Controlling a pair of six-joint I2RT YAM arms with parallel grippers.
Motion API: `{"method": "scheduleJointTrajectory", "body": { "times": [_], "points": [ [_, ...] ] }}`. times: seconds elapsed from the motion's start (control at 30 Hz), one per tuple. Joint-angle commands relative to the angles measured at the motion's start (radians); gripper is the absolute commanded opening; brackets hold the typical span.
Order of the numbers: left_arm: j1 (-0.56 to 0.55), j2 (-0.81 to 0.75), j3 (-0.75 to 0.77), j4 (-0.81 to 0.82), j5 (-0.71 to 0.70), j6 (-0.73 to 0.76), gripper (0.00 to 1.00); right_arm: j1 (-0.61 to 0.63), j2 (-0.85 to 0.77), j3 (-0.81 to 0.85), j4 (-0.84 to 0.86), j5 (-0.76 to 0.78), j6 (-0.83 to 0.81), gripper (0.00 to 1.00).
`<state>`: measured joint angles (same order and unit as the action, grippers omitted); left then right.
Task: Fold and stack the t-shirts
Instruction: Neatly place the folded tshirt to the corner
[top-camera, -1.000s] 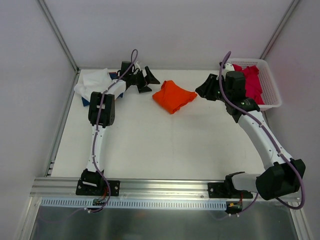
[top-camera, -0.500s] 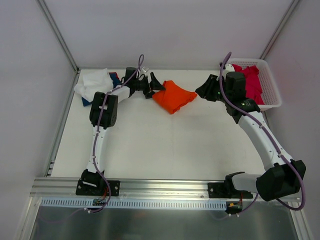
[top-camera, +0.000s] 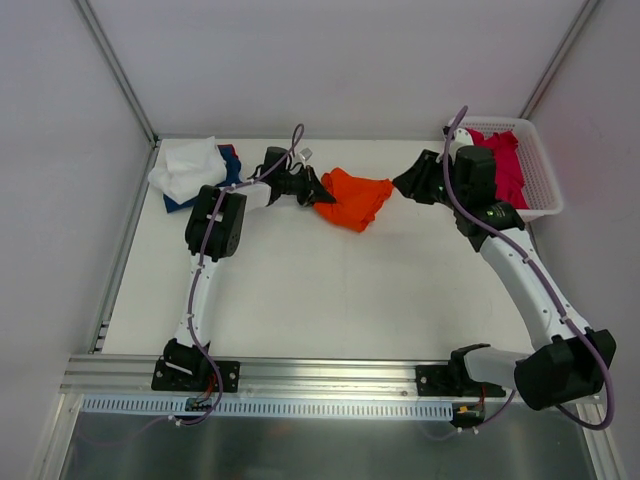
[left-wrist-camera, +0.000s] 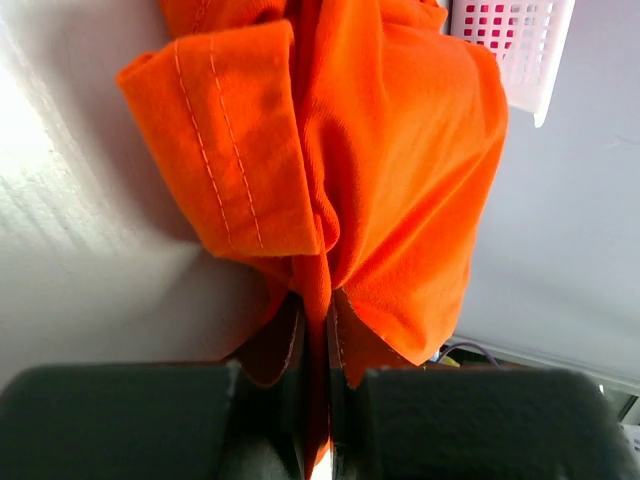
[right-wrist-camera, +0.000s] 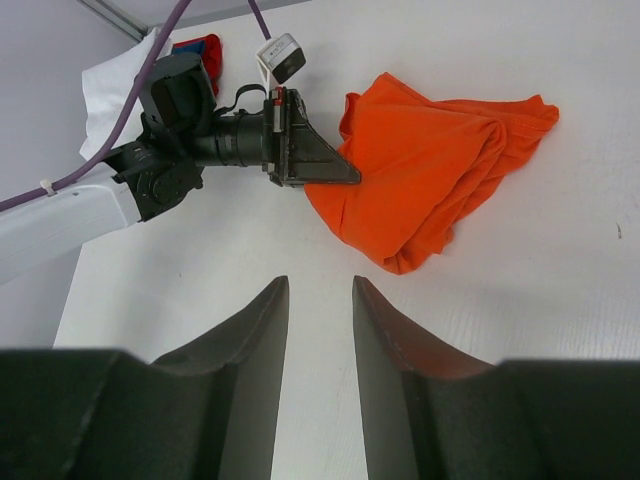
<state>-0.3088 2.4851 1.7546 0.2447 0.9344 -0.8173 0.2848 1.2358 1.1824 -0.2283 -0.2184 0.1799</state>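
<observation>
A: Item one, orange shirt?
B: Bunched, by the tabletop's far edge, near its middle. Left gripper pinches its left hem, jaws pressed on cloth.
A: Right gripper?
B: Jaws spread, empty, just right of the shirt (basket of crimson shirts behind, far right corner).
A: Handling?
B: Likely best: right takes the opposite hem, both draw apart low and gently, flattening before folding. White shirt waits, far left corner.
</observation>
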Motion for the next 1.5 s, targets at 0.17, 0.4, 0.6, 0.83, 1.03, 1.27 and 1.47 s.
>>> {"method": "scheduleJointTrajectory", "body": {
  "times": [0.17, 0.4, 0.6, 0.83, 1.03, 1.27, 1.47],
  "points": [
    [-0.009, -0.035, -0.029, 0.002, -0.011, 0.003, 0.0, -0.016, -0.076, -0.018, 0.026, -0.015, 0.01, 0.35],
    [-0.009, -0.115, 0.014, -0.087, -0.032, 0.052, 0.0, -0.018, -0.101, -0.047, 0.023, -0.016, 0.015, 0.35],
    [-0.004, -0.192, 0.117, -0.238, -0.068, 0.125, 0.0, -0.019, -0.13, -0.075, 0.023, -0.013, 0.015, 0.35],
    [0.039, -0.262, 0.227, -0.361, -0.094, 0.181, 0.0, -0.021, -0.156, -0.099, 0.023, -0.015, 0.018, 0.35],
    [0.091, -0.302, 0.259, -0.407, -0.105, 0.205, 0.0, -0.019, -0.17, -0.121, 0.024, -0.021, 0.016, 0.35],
    [0.172, -0.334, 0.293, -0.452, -0.092, 0.23, 0.0, -0.019, -0.183, -0.144, 0.026, -0.033, 0.018, 0.35],
    [0.273, -0.365, 0.318, -0.493, -0.088, 0.259, 0.0, -0.019, -0.197, -0.167, 0.035, -0.041, 0.021, 0.34]
  ]
}}
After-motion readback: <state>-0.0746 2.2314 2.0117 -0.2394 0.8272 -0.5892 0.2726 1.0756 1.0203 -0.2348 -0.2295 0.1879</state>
